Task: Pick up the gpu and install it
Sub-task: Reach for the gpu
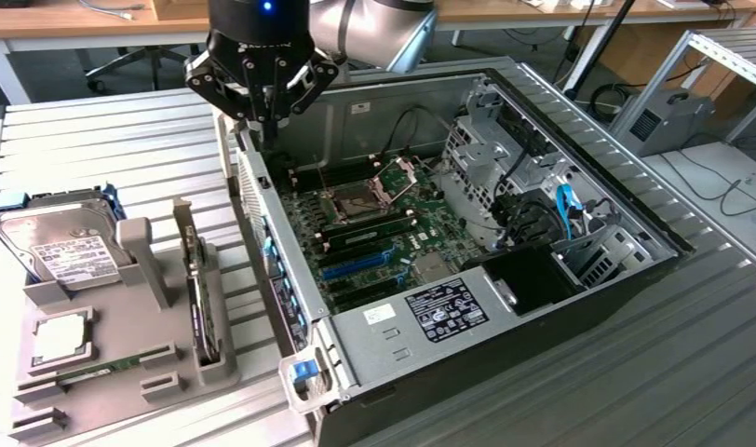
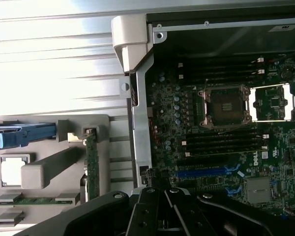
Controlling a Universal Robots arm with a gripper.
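Observation:
The gpu [image 1: 199, 300] stands on edge in a slot of the grey holder [image 1: 120, 396] at the exterior view's left; its dark green board and black block face sideways. In the wrist view the gpu [image 2: 92, 164] appears as a thin green edge. My gripper [image 1: 265, 126] hangs above the back left corner of the open computer case [image 1: 391, 340], well apart from the gpu. Its black fingers [image 2: 152, 216] are shut together with nothing between them. The motherboard's blue slot [image 1: 359, 264] lies bare inside the case.
The holder also carries a silver hard drive [image 1: 61, 247], a square chip [image 1: 61, 337] and a narrow green memory stick [image 1: 99, 366]. The case's upright wall [image 1: 256, 219] separates holder and motherboard [image 2: 221, 137]. Drive cages and cables [image 1: 540, 205] fill the case's right side.

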